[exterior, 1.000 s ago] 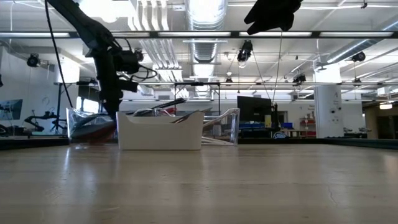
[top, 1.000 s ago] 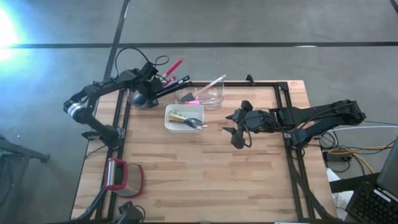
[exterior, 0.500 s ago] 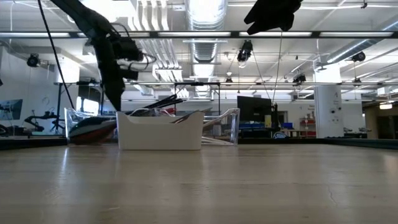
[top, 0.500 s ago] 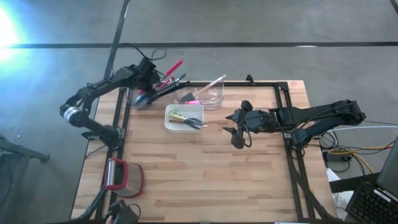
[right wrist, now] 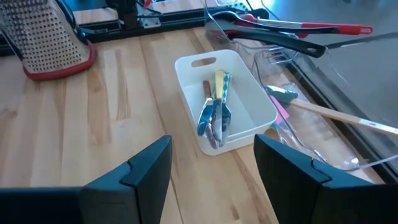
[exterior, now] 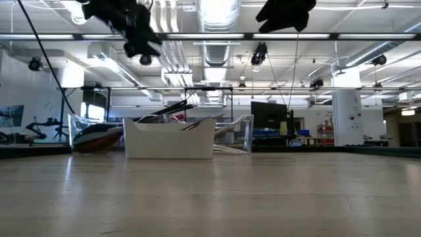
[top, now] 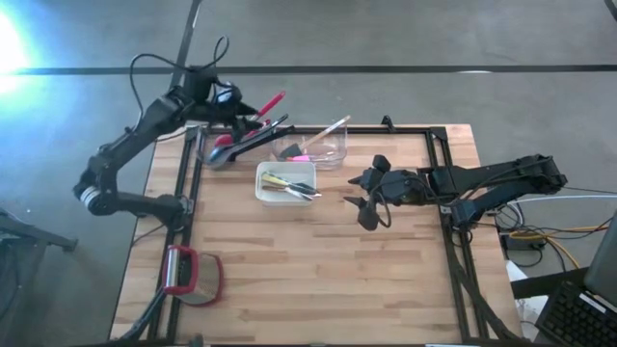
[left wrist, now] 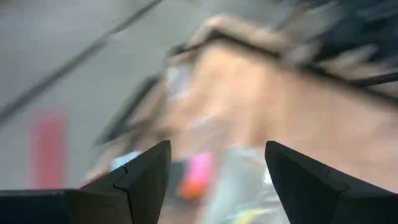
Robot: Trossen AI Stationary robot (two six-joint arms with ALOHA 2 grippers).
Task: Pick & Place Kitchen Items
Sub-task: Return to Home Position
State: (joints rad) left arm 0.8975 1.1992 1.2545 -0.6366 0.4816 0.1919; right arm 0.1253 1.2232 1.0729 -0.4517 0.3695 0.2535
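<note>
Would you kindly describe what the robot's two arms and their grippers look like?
The left arm and right arm are dark, slender and jointed. The left arm has a pale band at one joint and a black cable looping above it. The left gripper and right gripper each have two dark, angular, wedge-shaped fingers.

The table point(top: 328, 289) lies bare across its middle and right. At the far edge, the white bin point(top: 285, 183) and the two clear bins point(top: 318, 146) crowd together, with long handles point(top: 273, 100) jutting outward. A grater point(top: 193, 275) stands at the left edge. The right gripper point(top: 369, 202) hangs near the white bin.
</note>
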